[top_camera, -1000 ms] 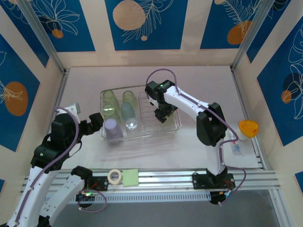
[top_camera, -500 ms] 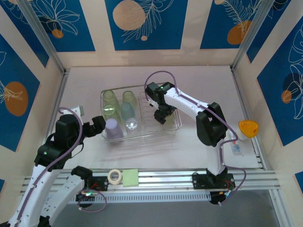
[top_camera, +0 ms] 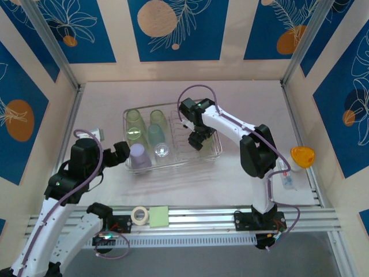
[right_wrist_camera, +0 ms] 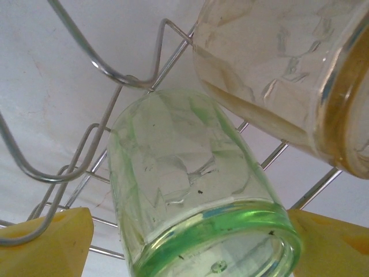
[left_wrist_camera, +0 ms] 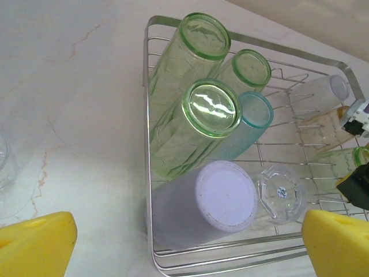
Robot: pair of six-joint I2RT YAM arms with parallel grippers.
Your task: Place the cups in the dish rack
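Here, the likely heavy, slick glass green cup (right_wrist_camera: 190, 173) lies among the dividers of the dish rack (top_camera: 212, 153) at frame centre, best pinched gently across its wall, the right pincer (top_camera: 199, 140) spread wide around it, the left pincer (top_camera: 119, 151) wide and empty.

Pale table (top_camera: 242, 98) w/ wire dish rack (top_camera: 212, 153) centre-left, orange dome (top_camera: 302, 156) far rt.

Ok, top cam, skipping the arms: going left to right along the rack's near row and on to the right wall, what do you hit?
lavender cup → clear cup → plate dividers of the dish rack → orange dome piece
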